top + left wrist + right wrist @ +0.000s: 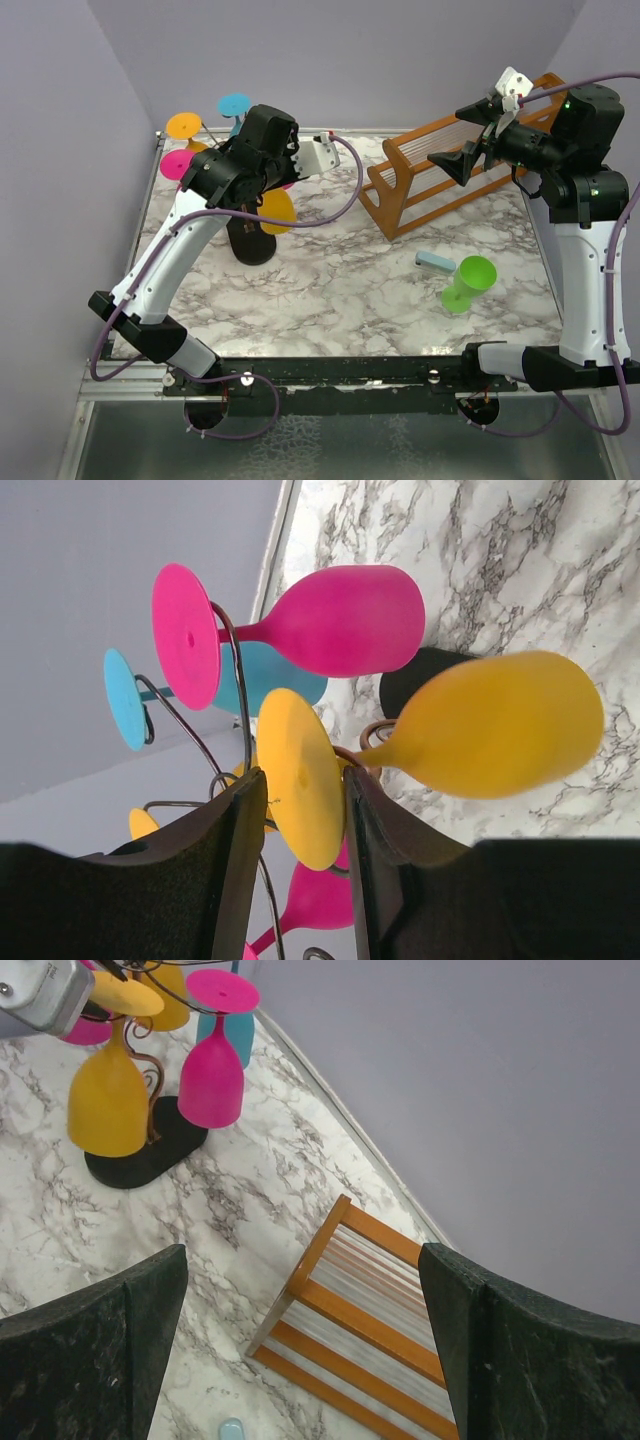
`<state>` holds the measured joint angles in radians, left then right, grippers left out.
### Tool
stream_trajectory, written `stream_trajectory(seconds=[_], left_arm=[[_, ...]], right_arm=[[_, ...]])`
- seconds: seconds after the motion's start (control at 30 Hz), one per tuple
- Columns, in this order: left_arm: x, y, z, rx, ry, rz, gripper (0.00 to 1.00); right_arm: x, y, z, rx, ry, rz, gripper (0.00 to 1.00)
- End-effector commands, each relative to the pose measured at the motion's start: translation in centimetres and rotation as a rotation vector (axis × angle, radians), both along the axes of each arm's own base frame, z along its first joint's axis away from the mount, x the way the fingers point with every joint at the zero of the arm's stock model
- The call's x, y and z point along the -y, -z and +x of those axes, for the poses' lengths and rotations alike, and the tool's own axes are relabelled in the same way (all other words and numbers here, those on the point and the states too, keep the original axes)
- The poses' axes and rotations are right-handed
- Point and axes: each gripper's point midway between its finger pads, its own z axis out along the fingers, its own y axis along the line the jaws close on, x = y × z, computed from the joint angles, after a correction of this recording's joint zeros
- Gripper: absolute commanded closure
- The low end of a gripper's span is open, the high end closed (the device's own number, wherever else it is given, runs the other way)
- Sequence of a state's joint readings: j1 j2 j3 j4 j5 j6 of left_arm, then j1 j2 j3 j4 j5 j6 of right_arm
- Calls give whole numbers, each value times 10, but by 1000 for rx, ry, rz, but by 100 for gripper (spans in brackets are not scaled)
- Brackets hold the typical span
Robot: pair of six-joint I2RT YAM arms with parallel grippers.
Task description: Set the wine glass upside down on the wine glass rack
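The yellow wine glass (495, 725) has its flat foot between the two fingers of our left end effector (303, 790). The fingers stand partly apart and close along both faces of the foot. We cannot tell whether they pinch it or have just let it free. We take it by the foot because the stem has to slide into a hook, and the foot then rests on the wire while the bowl hangs below.

The glass hangs bowl down on the wire rack (160, 1145), its stem appearing to sit in one of the curled arms. We judge it to be as good as placed. It is plain opaque yellow, with a rounded bowl and a short stem.

A pink glass (340, 620) and a blue glass (125, 700) hang on neighbouring arms. Our right end effector (310, 1340) is wide open and empty, held high near the wooden rack (350, 1310), well clear of the work. A green glass (468, 283) stands upright on the counter (340, 290).
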<state>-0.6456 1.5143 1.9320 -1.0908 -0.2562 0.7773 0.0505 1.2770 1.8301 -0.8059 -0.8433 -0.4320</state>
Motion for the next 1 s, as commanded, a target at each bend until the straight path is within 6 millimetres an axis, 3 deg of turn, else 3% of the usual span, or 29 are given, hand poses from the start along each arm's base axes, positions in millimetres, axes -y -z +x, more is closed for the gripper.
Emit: stream_trajectory(seconds=[0.0,0.27,0.97], left_arm=[[-12,-23,-8,55,-35,-9,61],[-16,-27,-13,54,-40,-18,61],[5,-33,-31,1,58,-143,59]], right_arm=[[2,-5,0,34,6,-3,2],[3,-4,2,31,9,-3,2],[7,9,4,17,29,-20,1]])
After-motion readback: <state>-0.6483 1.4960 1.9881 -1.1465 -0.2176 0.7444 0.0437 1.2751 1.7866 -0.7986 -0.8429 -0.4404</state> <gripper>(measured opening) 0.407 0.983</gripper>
